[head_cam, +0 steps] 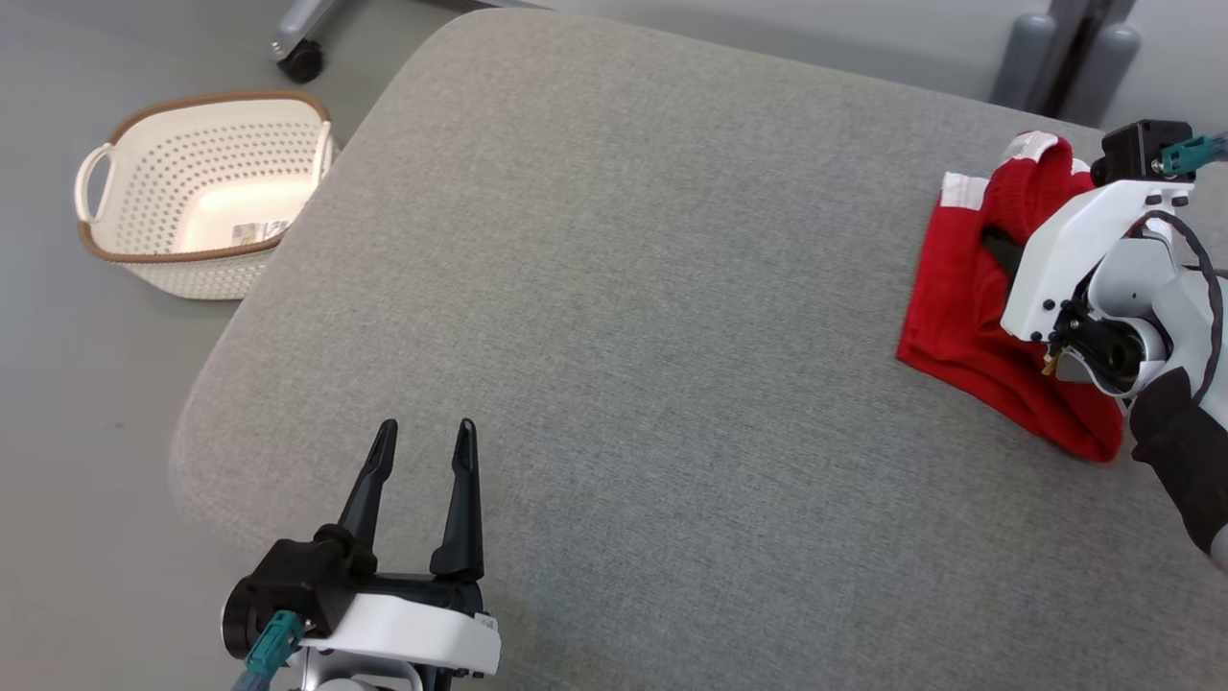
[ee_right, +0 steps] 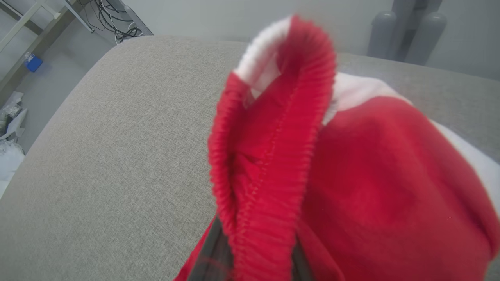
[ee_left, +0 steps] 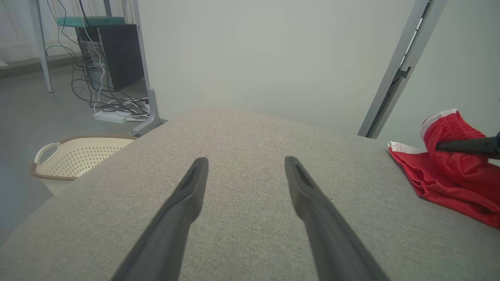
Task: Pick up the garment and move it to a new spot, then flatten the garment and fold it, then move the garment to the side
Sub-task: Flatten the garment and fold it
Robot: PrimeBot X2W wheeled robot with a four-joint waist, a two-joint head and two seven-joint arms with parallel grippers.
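The garment [head_cam: 959, 307] is red with white trim and lies bunched near the right edge of the grey padded surface [head_cam: 624, 288]. My right gripper [head_cam: 1000, 245] is shut on the garment's elastic band, which stands lifted above the rest of the cloth. In the right wrist view the band [ee_right: 273, 164] rises between my dark fingers [ee_right: 211, 253], whose tips are hidden by cloth. The left wrist view shows the garment [ee_left: 449, 179] at the far right. My left gripper [head_cam: 425, 427] stands open over the near left of the surface, holding nothing, its tips [ee_left: 246, 160] wide apart.
A cream perforated basket [head_cam: 206, 259] sits on the floor left of the surface. A caster foot [head_cam: 299, 62] is at the far left, grey posts [head_cam: 1074, 48] stand behind the far right, and cables and a computer case [ee_left: 111, 54] lie further back.
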